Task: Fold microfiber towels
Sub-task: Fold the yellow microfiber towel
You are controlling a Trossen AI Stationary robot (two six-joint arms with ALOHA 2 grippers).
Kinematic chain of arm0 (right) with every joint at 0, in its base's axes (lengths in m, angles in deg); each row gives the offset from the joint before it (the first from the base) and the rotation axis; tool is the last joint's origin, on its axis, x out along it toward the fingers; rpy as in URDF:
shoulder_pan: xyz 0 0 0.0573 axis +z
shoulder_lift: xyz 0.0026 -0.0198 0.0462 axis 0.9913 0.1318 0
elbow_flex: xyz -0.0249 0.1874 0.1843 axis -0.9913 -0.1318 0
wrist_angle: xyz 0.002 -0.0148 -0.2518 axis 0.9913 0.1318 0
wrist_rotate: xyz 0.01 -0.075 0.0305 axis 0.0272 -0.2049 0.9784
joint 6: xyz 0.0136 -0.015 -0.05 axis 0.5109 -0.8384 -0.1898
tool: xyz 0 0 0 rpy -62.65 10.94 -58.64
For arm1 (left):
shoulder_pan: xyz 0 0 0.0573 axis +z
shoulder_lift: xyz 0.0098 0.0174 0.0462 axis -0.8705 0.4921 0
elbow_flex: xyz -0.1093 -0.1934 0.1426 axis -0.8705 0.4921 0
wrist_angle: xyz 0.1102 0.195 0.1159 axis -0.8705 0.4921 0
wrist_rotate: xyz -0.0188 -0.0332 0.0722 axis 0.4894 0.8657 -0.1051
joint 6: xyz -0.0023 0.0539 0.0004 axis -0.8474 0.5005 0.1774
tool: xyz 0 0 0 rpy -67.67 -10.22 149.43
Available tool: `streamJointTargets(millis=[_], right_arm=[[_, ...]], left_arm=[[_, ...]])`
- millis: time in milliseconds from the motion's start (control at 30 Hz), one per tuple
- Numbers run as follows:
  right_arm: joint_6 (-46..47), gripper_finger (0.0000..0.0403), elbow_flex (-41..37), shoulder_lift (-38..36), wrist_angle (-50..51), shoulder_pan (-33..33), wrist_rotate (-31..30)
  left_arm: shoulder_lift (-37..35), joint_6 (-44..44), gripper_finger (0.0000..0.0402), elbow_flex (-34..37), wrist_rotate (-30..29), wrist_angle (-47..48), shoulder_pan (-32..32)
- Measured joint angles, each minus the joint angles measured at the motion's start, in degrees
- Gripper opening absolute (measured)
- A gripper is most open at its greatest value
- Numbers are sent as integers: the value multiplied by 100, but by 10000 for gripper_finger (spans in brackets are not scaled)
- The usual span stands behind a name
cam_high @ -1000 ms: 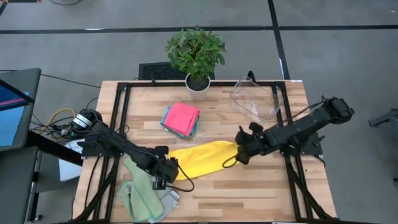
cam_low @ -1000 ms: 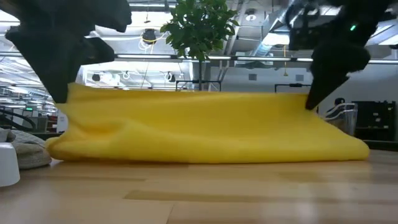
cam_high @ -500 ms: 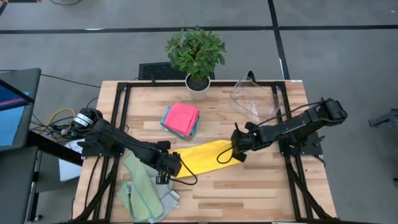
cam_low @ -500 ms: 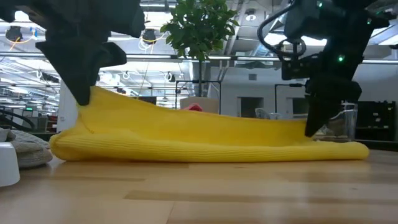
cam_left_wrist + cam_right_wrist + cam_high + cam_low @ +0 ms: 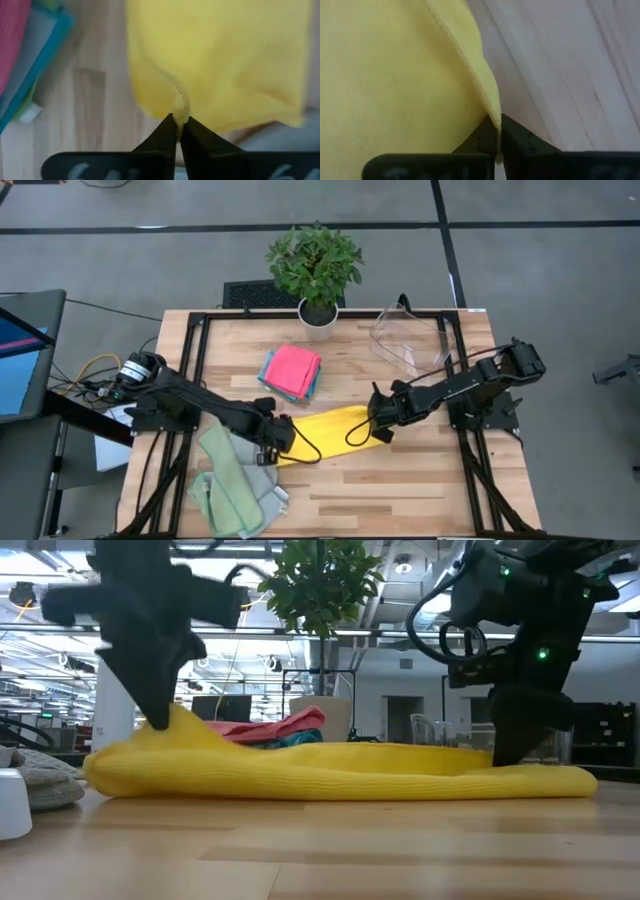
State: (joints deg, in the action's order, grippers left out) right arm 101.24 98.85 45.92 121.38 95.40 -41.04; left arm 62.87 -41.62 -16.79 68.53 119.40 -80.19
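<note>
Here, at mid-frame, we are laying the soft yellow microfiber towel (image 5: 325, 432) flat, left gripper (image 5: 279, 437) and right gripper (image 5: 379, 418) each pinching an edge, so we are aiming to lower both evenly before letting go.

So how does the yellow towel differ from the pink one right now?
The yellow towel lies long and loosely doubled mid-table, its ends pinched by the left gripper and right gripper; the pink towel is a small folded square atop a stack, untouched. Both are plain cloths on the table.
</note>
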Motion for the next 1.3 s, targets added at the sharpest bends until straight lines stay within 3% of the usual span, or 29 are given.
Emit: streamJointTargets(millis=[167,367,733,1033,1167,1300], right_arm=[[113,72,0,-78,-22,-39,17],[172,125,0,-107,-49,-37,77],[263,236,2,-999,198,-283,68],[423,227,4,-2093,-422,193,-106],[428,216,4,-1832,-993,675,-604],[604,205,4,-1231,-1112,1074,-935]], left_arm=[[0,-466,46,249,-115,1,134],[0,-372,109,255,66,-151,178],[0,-854,220,229,348,408,311],[-253,-1269,242,-281,367,977,81],[-702,-2245,242,-316,1,701,-186],[-910,-3165,242,-320,-588,-207,-759]])
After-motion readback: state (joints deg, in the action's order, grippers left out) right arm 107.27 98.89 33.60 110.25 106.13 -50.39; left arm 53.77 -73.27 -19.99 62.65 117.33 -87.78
